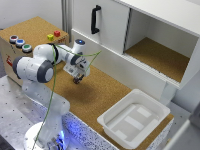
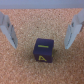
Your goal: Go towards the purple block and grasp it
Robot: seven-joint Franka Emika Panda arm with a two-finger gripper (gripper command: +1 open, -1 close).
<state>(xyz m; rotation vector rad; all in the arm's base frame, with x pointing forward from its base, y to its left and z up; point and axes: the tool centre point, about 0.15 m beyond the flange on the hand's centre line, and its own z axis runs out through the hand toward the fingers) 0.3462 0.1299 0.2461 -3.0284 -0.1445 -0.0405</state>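
End effector (image 1: 77, 76) hangs wide open over the cork bench (image 1: 100, 95), fingers (image 2: 11, 31) well apart. The purple block (image 2: 43, 51) sits between them on bare cork, untouched, open room all around its edges.

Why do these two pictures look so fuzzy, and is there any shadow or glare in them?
Exterior view: soft all over, small things like the gripper lack detail; a blue glow shows at the robot's base. Wrist view: coarse and blurry; the purple block has smeared yellow markings, a faint shadow beneath it, and the fingers look washed-out. No strong glare.
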